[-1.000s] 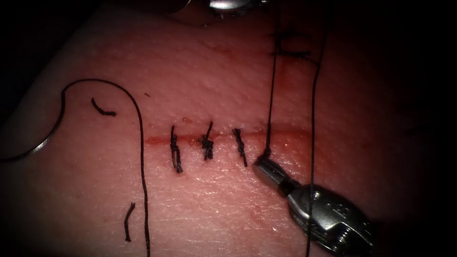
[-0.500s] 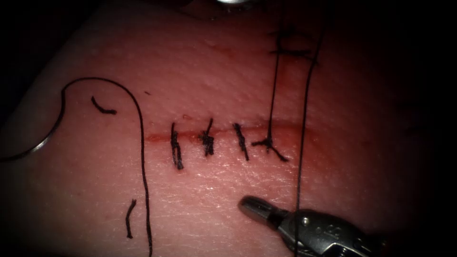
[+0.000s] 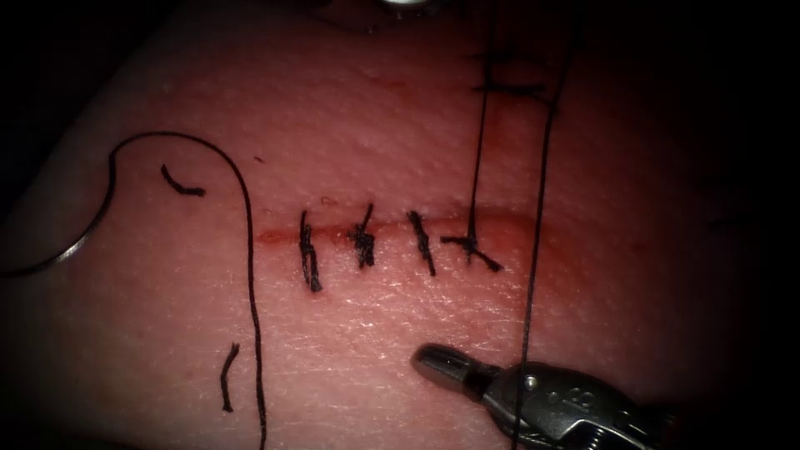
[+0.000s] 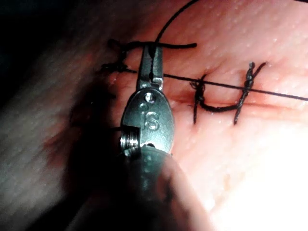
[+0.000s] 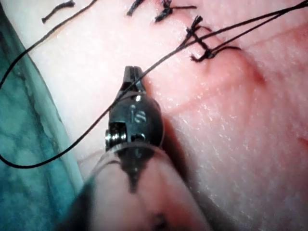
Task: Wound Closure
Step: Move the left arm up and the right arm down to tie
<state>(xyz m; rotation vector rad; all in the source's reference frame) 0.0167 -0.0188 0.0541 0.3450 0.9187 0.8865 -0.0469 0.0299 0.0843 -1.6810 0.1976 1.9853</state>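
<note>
The curved needle [image 3: 79, 246] lies free on the tissue [image 3: 375, 133], far left of the cut [image 3: 275, 237], not in the tissue; its thread [image 3: 248, 250] loops off it. Three stitches [image 3: 362, 242] cross the cut, with a fresh knot [image 3: 471, 246] to their right. From the knot, taut thread [image 3: 477, 142] rises to my left tool [image 4: 150, 57], shut on the thread. Its body [image 3: 408, 3] shows at the top edge. My right tool [image 3: 435, 361] hovers below the knot, shut and holding nothing. A second strand [image 3: 533, 250] crosses over it; it runs past the jaws [image 5: 132, 76].
Two cut thread ends [image 3: 179, 187] [image 3: 225, 383] lie on the tissue left of the stitches. Dark marks [image 3: 508, 87] sit on the tissue above the knot. A green drape [image 5: 29, 144] borders the tissue.
One second ago the right tool gripped the thread at the knot. It let go and drew back down and left; the knot's short tails now lie loose.
</note>
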